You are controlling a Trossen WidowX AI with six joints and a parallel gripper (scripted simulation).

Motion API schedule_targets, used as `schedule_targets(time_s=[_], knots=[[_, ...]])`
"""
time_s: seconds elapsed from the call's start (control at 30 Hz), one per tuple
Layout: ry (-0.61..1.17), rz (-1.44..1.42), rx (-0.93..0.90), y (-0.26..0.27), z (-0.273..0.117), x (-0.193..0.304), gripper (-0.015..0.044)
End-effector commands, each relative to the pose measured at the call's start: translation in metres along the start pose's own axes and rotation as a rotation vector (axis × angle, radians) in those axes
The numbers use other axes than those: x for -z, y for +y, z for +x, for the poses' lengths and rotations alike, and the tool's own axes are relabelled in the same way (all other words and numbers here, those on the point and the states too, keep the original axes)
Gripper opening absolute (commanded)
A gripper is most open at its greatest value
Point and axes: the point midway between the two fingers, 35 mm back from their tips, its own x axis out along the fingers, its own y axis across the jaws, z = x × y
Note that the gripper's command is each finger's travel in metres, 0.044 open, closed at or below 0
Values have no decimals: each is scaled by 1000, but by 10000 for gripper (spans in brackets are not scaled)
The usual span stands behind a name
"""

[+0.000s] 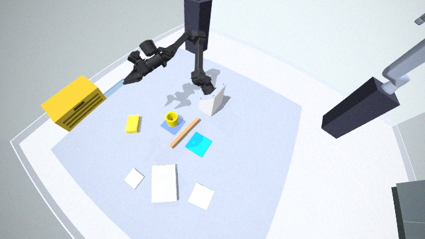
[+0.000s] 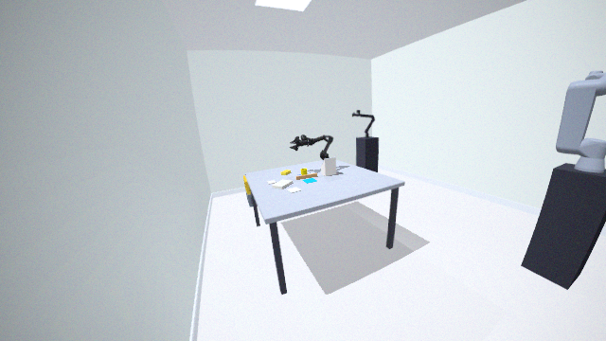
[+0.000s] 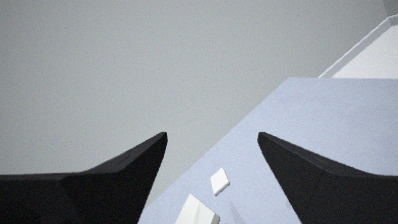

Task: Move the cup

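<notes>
Yellow cup (image 1: 172, 121) (image 2: 304, 171) upright on the blue pad (image 1: 175, 130)
The claw (image 1: 127, 81) (image 2: 292, 144) (image 3: 212, 136) hangs above the worktop (image 1: 246, 149) (image 2: 350, 189) (image 3: 345, 115), fingers wide apart, holding nothing; the cyan pad (image 1: 198, 144) (image 2: 310, 181) is bare.

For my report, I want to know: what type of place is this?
Probably a robot lab or test room: a black robot arm at a table, and a grey arm on a pedestal.

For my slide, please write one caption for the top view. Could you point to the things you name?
Yellow cup (image 1: 172, 123) (image 2: 304, 171) on the blue pad (image 1: 174, 131), a wooden bar (image 1: 185, 133) (image 2: 307, 176) between it and the cyan pad (image 1: 200, 149) (image 2: 310, 181).
</notes>
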Motion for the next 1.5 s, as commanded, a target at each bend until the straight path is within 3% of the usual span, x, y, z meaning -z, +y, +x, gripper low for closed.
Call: schedule_targets(time_s=[0.0,0.13,0.27,0.4,0.57,1.47], knots=[[18,-8,4,0,1,4,374],[395,-219,63,-3,16,89,269],[804,-522,49,-9,0,169,167],[1223,-914,-59,-20,-40,227,167],[1661,-1434,-313,-38,-89,251,167],[1710,-1501,-359,-50,-93,270,167]])
